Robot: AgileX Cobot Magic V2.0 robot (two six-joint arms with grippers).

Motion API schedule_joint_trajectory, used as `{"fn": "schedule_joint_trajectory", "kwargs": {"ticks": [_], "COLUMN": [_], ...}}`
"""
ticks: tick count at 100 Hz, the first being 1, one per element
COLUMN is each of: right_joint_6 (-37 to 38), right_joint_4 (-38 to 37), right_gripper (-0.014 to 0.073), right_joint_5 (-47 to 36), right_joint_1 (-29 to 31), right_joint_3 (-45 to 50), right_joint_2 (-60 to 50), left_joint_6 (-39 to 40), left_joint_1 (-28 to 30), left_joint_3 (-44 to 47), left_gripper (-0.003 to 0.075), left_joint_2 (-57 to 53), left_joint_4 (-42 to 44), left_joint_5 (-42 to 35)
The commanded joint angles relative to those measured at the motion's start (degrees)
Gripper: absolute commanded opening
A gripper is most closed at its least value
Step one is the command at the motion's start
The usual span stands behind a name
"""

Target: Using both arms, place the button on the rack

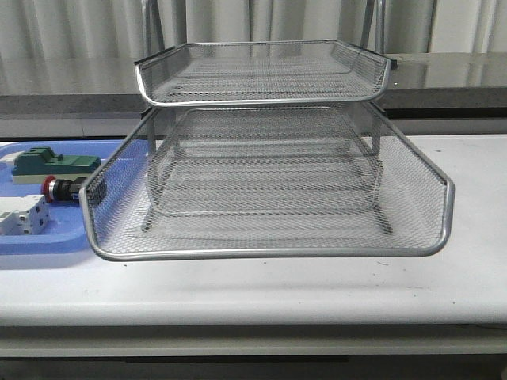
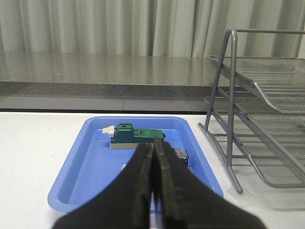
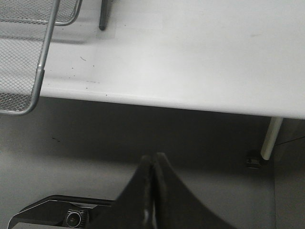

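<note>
Front view shows the rack (image 1: pixel 269 158) head-on in the middle of the white table (image 1: pixel 238 289), its bottom tray pulled forward toward the camera and a shorter tray above it. To the left lies a blue tray (image 1: pixel 40 241), partly hidden behind the rack's front corner. In it the button (image 1: pixel 59 188) lies on its side, red cap pointing left, its body running behind the mesh wall of the rack's bottom tray. A green block (image 1: pixel 47 164) sits just behind the button and a white block (image 1: pixel 22 215) just in front of it. Neither arm appears in this view.

The left wrist view looks over the blue tray (image 2: pixel 86 157) from its near end, with the rack (image 2: pixel 257 114) standing beside it, legs and stacked trays seen from the side. The green block (image 2: pixel 136 136) is plain here, but the button is mostly hidden behind the left gripper (image 2: pixel 153 143); only a small dark-and-blue bit shows just beside the fingers (image 2: pixel 169 167). The left gripper hangs above the near half of the tray, pointing along it, fingers pressed together with nothing between them.

The right wrist view shows the table's front edge (image 3: pixel 190 102), the floor below, one table leg (image 3: pixel 270 138), and a corner of the rack (image 3: pixel 40 71). The right gripper (image 3: pixel 153 160) is held off the table in front of its edge, over the floor, its fingers together and holding nothing.
</note>
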State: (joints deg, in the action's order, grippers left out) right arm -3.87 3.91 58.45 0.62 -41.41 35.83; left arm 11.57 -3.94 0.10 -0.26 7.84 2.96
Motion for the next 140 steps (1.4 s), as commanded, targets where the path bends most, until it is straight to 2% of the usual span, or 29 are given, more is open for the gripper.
{"fn": "schedule_joint_trajectory", "kwargs": {"ticks": [1,21,35,50,82,106,121,140], "right_joint_6": [-0.1,-0.1,-0.1,-0.1,-0.1,-0.1,-0.1,-0.1], "right_joint_4": [-0.1,-0.1,-0.1,-0.1,-0.1,-0.1,-0.1,-0.1], "right_gripper": [-0.0070,-0.0070,-0.0070,-0.0070,-0.0070,-0.0070,-0.0070,-0.0070], "right_joint_5": [-2.5,-2.5,-2.5,-2.5,-2.5,-2.5,-2.5,-2.5], "right_joint_1": [0.3,0.3,0.3,0.3,0.3,0.3,0.3,0.3], "right_joint_3": [-1.9,-1.9,-1.9,-1.9,-1.9,-1.9,-1.9,-1.9], "right_joint_2": [0.0,0.0,0.0,0.0,0.0,0.0,0.0,0.0], "left_joint_6": [0.6,0.6,0.6,0.6,0.6,-2.5,-5.8,-5.9], "left_joint_1": [0.1,0.1,0.1,0.1,0.1,0.1,0.1,0.1], "left_joint_3": [2.7,1.8,-2.5,-10.8,-35.9,-55.3,-63.3,-70.4], "left_gripper": [-0.0020,-0.0020,-0.0020,-0.0020,-0.0020,-0.0020,-0.0020,-0.0020], "left_joint_2": [-1.8,-1.8,-0.2,6.0,33.6,54.2,65.6,76.6], "left_joint_4": [-0.4,-2.6,-6.6,-6.9,-6.8,-6.3,-6.3,-5.5], "left_joint_5": [-4.8,-5.3,-0.1,5.2,20.9,32.4,36.5,40.5]}}
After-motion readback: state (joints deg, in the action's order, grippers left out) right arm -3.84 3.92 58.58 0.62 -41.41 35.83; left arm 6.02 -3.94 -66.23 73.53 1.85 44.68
